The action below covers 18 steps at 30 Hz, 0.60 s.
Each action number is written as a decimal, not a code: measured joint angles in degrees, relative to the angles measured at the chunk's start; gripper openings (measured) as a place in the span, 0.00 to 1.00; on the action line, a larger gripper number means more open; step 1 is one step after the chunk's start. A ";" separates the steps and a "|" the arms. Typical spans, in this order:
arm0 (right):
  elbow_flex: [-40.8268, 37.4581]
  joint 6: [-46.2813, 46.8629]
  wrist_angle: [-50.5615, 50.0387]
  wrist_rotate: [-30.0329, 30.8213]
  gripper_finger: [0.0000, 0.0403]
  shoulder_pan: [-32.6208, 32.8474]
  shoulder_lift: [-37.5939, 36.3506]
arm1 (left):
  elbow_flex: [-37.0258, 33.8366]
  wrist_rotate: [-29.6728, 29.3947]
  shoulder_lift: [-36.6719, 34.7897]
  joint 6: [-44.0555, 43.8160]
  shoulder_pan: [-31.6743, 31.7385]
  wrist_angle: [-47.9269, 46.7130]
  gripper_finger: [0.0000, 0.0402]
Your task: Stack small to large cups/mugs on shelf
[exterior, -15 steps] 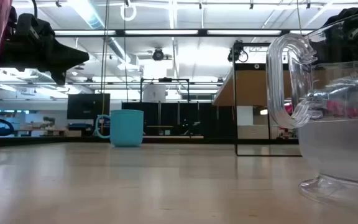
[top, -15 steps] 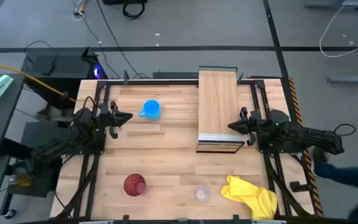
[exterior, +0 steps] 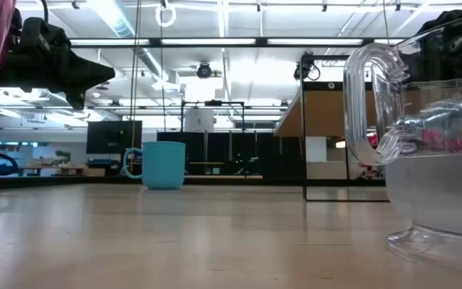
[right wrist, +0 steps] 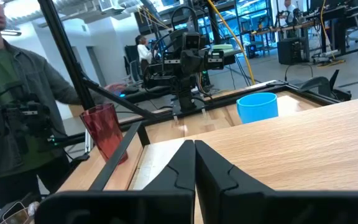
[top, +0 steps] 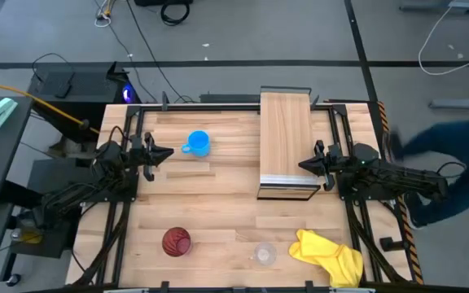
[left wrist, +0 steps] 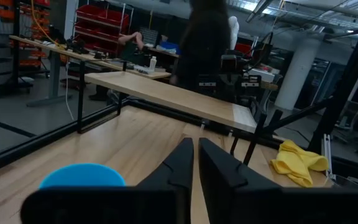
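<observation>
The blue mug (top: 198, 143) stands upright on the tabletop at the far left; it also shows in the low view (exterior: 162, 164). The dark red tumbler (top: 177, 241) stands near the front edge, left of the small clear cup (top: 264, 254). The light wooden shelf (top: 287, 142) runs from the far edge toward the middle. My left gripper (top: 169, 153) is shut and empty, above the table just left of the blue mug. My right gripper (top: 301, 165) is shut and empty, at the shelf's right side, above it.
A yellow cloth (top: 328, 254) lies at the front right, beside the clear cup. A person stands beyond the table's right edge (top: 454, 163). Bare tabletop (top: 218, 199) lies between the arms.
Both arms have kept still. The person at the table's right edge has moved.
</observation>
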 joint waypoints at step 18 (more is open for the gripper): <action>0.00 0.00 0.00 -0.02 0.02 0.02 0.00 | -0.01 -0.01 -0.02 0.00 0.00 0.00 0.08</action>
